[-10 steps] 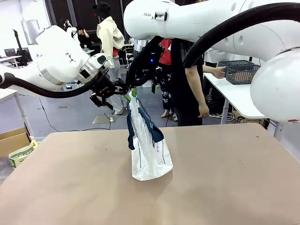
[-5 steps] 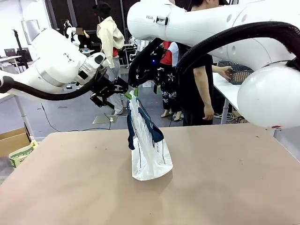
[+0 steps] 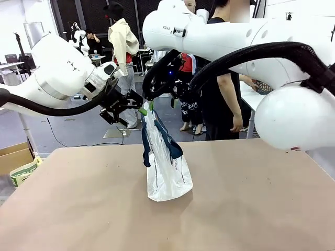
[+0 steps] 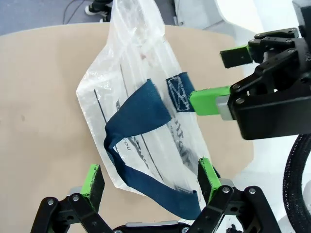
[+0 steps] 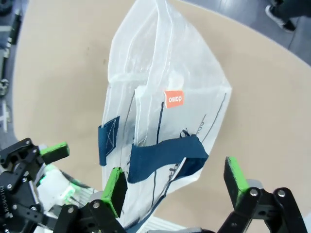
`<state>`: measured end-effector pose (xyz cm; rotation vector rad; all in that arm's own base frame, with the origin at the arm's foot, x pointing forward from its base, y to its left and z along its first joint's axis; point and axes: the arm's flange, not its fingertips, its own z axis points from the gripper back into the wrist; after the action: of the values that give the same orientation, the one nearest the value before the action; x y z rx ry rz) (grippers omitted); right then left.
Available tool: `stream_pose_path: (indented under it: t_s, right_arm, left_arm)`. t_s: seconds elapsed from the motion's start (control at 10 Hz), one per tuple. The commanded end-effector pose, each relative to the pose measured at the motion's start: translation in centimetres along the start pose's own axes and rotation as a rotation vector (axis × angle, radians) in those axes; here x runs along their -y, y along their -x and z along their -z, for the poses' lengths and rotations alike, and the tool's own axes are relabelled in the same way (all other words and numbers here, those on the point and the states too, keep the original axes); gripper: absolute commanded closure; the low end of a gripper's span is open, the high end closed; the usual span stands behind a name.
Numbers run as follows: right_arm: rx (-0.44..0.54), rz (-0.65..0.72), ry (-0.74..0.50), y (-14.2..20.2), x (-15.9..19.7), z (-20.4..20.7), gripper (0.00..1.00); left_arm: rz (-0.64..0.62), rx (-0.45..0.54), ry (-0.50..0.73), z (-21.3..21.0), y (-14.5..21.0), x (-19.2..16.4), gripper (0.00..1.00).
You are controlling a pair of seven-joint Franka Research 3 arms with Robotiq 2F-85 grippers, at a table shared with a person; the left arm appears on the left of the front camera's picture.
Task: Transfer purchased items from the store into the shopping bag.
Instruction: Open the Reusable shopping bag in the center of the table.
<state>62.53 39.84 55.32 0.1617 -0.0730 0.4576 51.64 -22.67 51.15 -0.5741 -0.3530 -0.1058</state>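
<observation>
On table point(image 3: 78, 209), shopping bag point(image 3: 167, 172) upright, long axis vert., mouth up; left hand point(image 4: 149, 167), right hand point(image 5: 174, 167) both released.

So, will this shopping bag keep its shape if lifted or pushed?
Probably floppy: the shopping bag is thin, crinkled film, and its blue straps hang limp. Likely light, as it looks almost empty. A push may tip it; it stands narrow and leaning.
</observation>
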Motion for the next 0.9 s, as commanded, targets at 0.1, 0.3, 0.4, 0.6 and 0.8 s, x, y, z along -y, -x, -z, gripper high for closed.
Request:
stream_pose_path:
  t_s: [0.1,0.3,0.4,0.6,0.8]
  right_arm:
    - [-0.033,0.023,-0.011,-3.7,-1.1,-1.2,0.0]
    - [-0.047,0.016,-0.009,-3.8,-1.4,-0.8,0.0]
    - [-0.055,0.016,-0.001,-3.9,-1.5,-0.5,0.0]
    - [-0.069,0.015,-0.001,-4.0,-1.7,0.1,0.0]
    - [-0.077,0.018,0.0,-4.2,-1.7,0.6,0.0]
  left_arm:
    - [-0.012,-0.002,0.022,0.6,0.1,-1.2,0.0]
    - [-0.017,-0.007,0.02,1.0,-0.2,-1.2,0.0]
    - [-0.02,-0.007,0.024,1.2,-0.3,-1.2,0.0]
    - [-0.015,-0.008,0.038,1.5,-0.5,-1.0,0.0]
    - [-0.014,0.0,0.052,1.5,-0.6,-0.8,0.0]
